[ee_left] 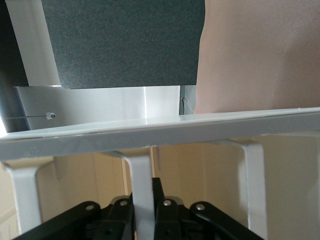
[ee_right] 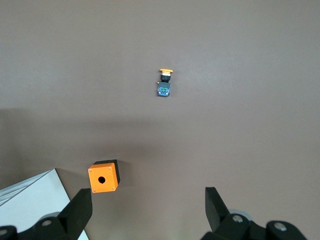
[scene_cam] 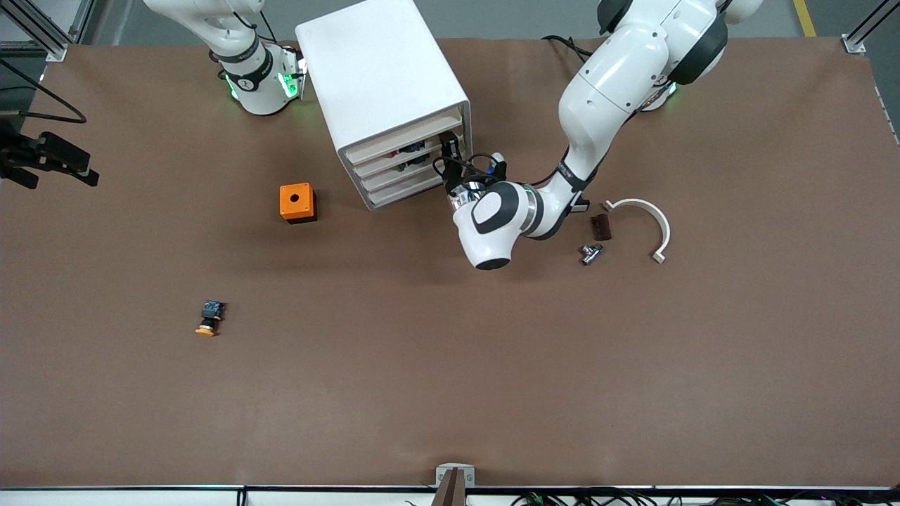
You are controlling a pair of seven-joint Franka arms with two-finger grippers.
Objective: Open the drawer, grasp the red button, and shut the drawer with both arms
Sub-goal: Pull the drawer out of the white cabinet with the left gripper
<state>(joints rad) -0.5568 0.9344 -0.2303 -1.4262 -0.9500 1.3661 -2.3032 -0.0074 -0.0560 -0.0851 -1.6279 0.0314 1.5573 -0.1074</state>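
At the drawer (scene_cam: pixel 394 156) front, its lip is pinched by the left tool (scene_cam: pixel 450 151); slippage is risked if pulled askew, while the right tool (ee_right: pixel 150 210) is held wide.

Drawer (scene_cam: pixel 395 159): second of four in white cabinet (scene_cam: pixel 380 77), shallow white tray, cream front strip, barely open (button partly visible).

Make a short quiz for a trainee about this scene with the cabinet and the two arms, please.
1. True or false: the left gripper is at the front of the white cabinet.
2. Which is nearer to the front camera: (a) the orange cube, (b) the orange-capped button?
3. Fill in: the right gripper is ____.

Key: 1 true; 2 b; 3 open.
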